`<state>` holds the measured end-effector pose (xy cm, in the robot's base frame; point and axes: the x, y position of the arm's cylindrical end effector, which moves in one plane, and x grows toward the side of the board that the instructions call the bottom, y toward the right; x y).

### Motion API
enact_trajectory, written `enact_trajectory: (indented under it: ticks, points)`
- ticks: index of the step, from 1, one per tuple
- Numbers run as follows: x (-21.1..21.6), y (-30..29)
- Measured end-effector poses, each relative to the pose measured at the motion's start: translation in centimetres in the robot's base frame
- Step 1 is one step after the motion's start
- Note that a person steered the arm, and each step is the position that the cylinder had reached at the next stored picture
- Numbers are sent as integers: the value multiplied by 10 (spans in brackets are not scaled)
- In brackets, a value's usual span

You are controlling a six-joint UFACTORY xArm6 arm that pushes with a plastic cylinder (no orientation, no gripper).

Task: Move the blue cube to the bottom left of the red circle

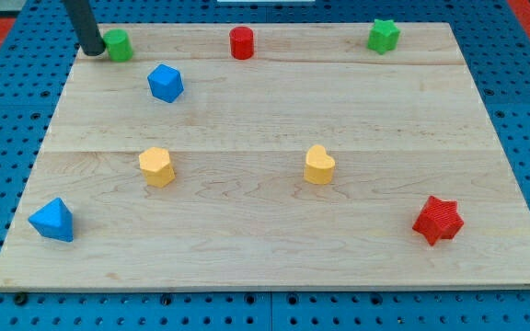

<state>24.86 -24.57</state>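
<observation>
The blue cube (165, 83) sits on the wooden board at the view's upper left. The red circle (241, 42), a short red cylinder, stands near the board's top edge, right of and above the cube. My tip (91, 51) rests at the board's top left corner, just left of a green block (117, 44) and up-left of the blue cube, a gap apart from it.
A green star (384, 36) sits at the top right. A yellow hexagon (156, 166) and a yellow heart (318, 165) lie mid-board. A blue triangular block (52, 220) is at the bottom left, a red star (438, 219) at the bottom right.
</observation>
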Motion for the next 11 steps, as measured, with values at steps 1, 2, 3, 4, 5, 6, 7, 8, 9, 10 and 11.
enact_trajectory:
  ticks: [1, 2, 3, 4, 5, 6, 7, 8, 9, 10, 11]
  points:
    - [-5, 13]
    - [39, 0]
    - [71, 11]
    - [71, 44]
    - [71, 42]
    - [71, 40]
    - [71, 40]
    - [71, 64]
    - [63, 114]
    - [61, 128]
    - [95, 125]
